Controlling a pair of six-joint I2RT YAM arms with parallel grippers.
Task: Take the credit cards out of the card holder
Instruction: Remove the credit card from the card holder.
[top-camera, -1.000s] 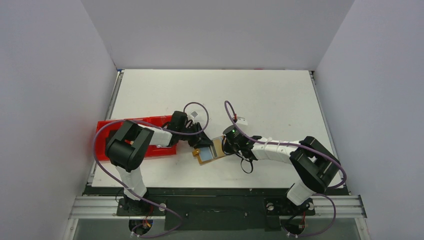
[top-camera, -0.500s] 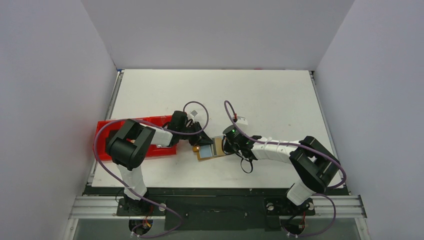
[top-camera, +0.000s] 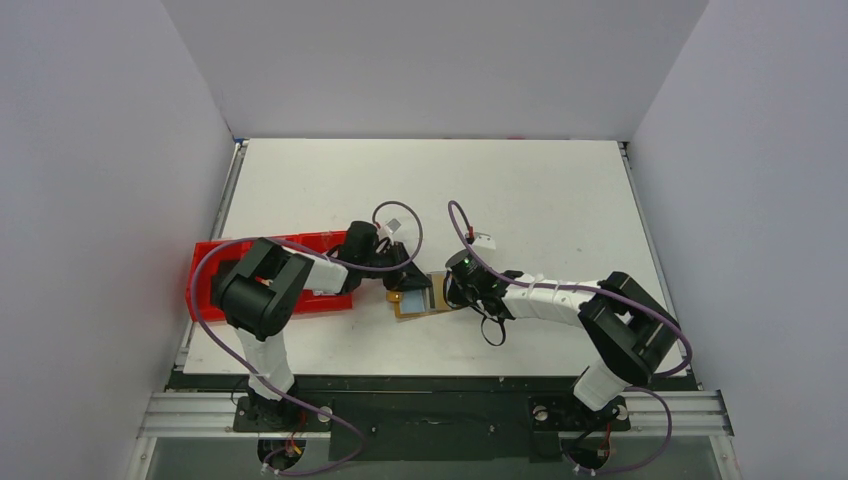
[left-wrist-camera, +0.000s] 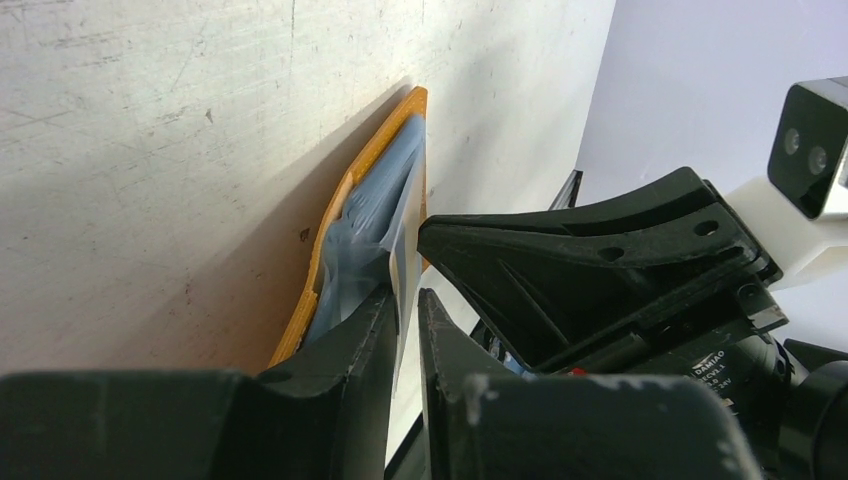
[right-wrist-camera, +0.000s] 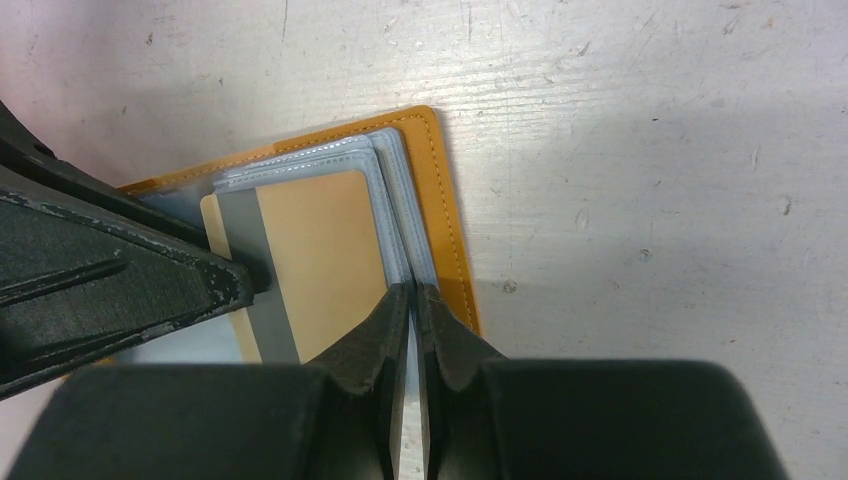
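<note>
The tan card holder (top-camera: 432, 296) lies open on the white table between my two grippers; it also shows in the right wrist view (right-wrist-camera: 452, 220) and in the left wrist view (left-wrist-camera: 340, 215). A tan card with a grey stripe (right-wrist-camera: 310, 250) sticks partway out of its clear sleeves toward the left. My left gripper (top-camera: 397, 284) (left-wrist-camera: 405, 292) is shut on that card's thin left edge. My right gripper (top-camera: 448, 292) (right-wrist-camera: 413, 290) is shut on the near edge of the clear sleeves of the holder. A pale blue patch (top-camera: 397, 297) shows by the left fingers.
A red compartmented tray (top-camera: 200, 285) lies at the table's left edge, under the left arm. The two grippers are almost touching over the holder. Purple cables loop above both wrists. White walls enclose the table on three sides.
The holder has shifted a little toward the back of the table and turned slightly. My left gripper has moved with it, staying over its middle. The right gripper has barely moved.
</note>
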